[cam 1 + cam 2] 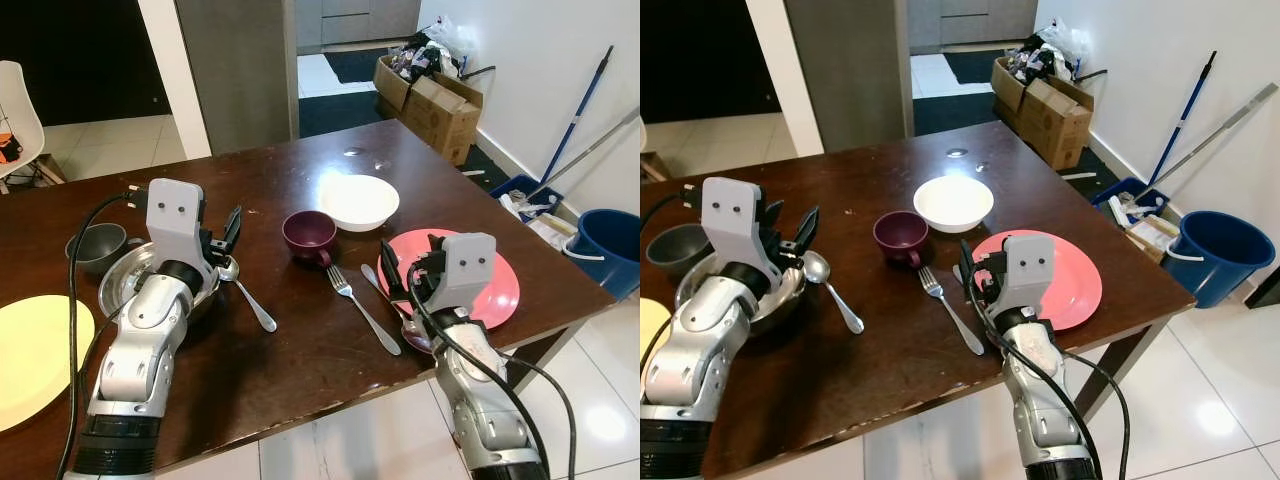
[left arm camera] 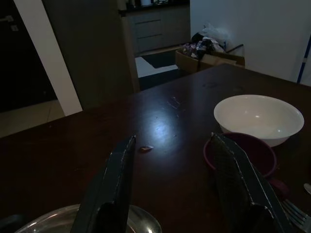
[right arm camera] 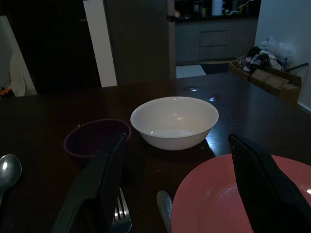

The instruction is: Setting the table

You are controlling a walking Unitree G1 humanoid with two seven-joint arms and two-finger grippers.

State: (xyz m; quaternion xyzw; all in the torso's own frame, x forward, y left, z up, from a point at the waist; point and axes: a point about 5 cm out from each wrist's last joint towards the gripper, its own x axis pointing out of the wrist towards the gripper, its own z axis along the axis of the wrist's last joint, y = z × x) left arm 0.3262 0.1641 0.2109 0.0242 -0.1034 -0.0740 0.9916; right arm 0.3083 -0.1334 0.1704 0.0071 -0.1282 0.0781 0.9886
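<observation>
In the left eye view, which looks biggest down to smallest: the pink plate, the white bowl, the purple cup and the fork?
1. pink plate, partly behind the right arm
2. white bowl, though it sits farther from the camera
3. fork, long but thin
4. purple cup; close to the fork, so this order is unsure

A dark brown wooden table (image 1: 300,350) fills most of the left eye view, its far corner toward the upper middle. Near the centre stands a maroon cup (image 1: 309,236), with a white bowl (image 1: 358,201) just beside it toward the upper right. A pink plate (image 1: 500,285) lies at the right, near the table's edge. Between cup and plate lie a fork (image 1: 361,308) and a second spoon, side by side; the spoon's bowl rests at the plate's lower left rim. Left of centre lies a spoon (image 1: 246,295), touching a steel bowl (image 1: 122,283). A grey cup (image 1: 96,247) sits at the left, and a yellow plate (image 1: 35,355) at the lower left edge.
</observation>
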